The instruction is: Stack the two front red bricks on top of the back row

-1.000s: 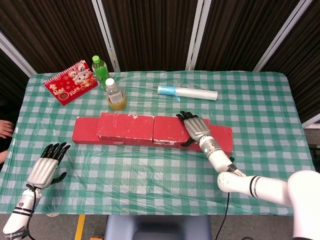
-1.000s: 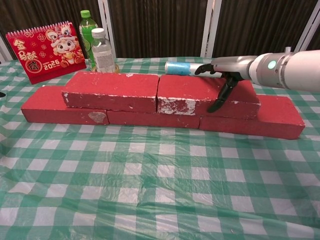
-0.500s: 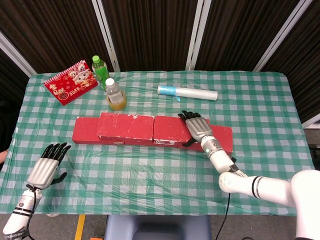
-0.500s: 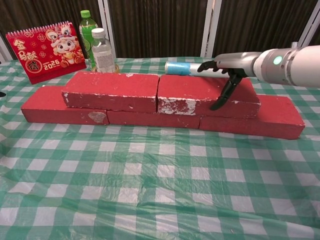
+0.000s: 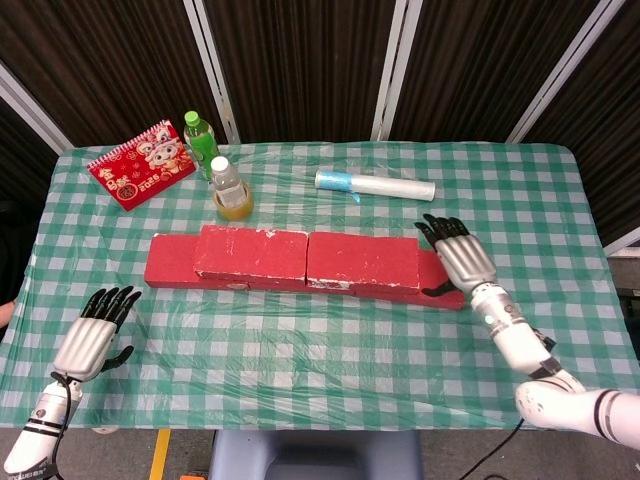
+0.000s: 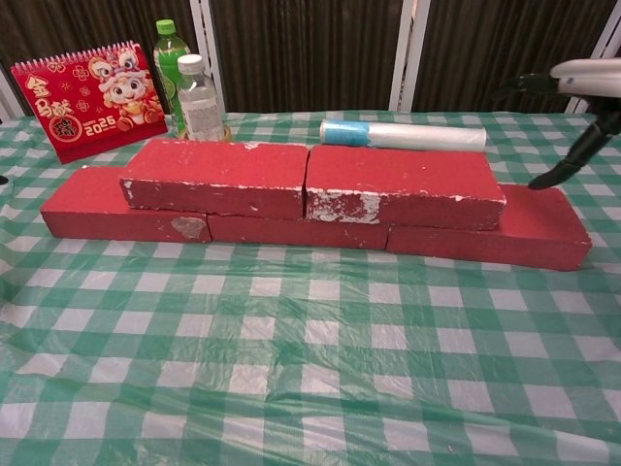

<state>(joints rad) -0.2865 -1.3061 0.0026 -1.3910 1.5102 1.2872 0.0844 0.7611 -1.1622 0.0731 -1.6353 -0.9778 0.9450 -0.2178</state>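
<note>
Two chipped, rough red bricks (image 6: pixel 315 181) sit atop back row (image 6: pixel 301 225) on glossy check cloth (image 6: pixel 310 359); right hand (image 5: pixel 460 259) and left hand (image 5: pixel 92 336) both spread wide, holding nothing.

Robot test booth, dark curtain panels (image 5: pixel 300 60), checked tablecloth (image 5: pixel 320 330)

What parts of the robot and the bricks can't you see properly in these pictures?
- Right hand: chest view, mostly cut off by the right edge; no telling whether it touches the bottom brick.
- Left hand: absent from the chest view.
- Bottom row of bricks: head view, middle hidden under the two top bricks.
- Calendar: head view, print too small.
</note>
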